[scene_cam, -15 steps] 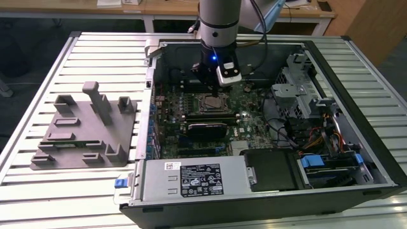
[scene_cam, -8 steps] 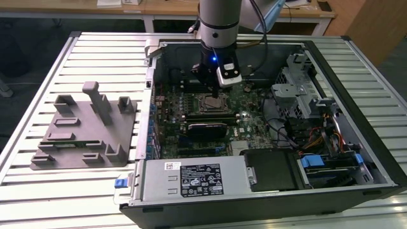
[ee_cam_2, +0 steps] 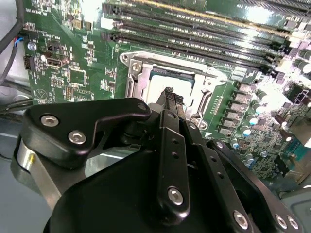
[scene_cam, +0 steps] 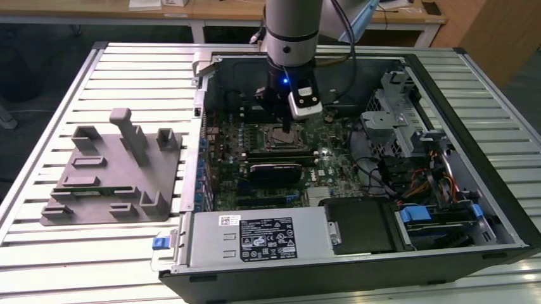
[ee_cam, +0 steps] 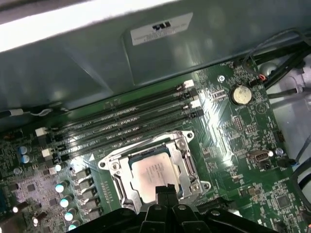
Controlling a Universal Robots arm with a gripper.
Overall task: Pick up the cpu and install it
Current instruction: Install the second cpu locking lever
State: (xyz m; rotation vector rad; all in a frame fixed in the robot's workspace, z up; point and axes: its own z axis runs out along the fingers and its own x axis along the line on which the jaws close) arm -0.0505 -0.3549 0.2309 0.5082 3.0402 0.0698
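Observation:
The cpu [ee_cam: 152, 174], a flat square chip with a silver-grey top, lies flat inside the metal socket frame [ee_cam: 114, 167] on the green motherboard. In the second wrist view the cpu [ee_cam_2: 154, 90] shows pale within the socket frame [ee_cam_2: 132, 80]. My gripper [ee_cam: 165, 190] hangs straight over the chip, its two thin black fingers pressed together with nothing between them. The gripper [ee_cam_2: 169, 93] tips sit just above the chip's edge; I cannot tell whether they touch it. In the exterior view the gripper [scene_cam: 286, 130] reaches down into the open computer case over the socket [scene_cam: 283, 137].
Memory slots [ee_cam: 126, 121] run beside the socket. A grey fixture tray [scene_cam: 110, 171] with upright posts lies on the slatted table at the exterior view's left. The case holds a power supply [scene_cam: 253, 237], a drive cage [scene_cam: 397, 120] and cables [scene_cam: 422, 183].

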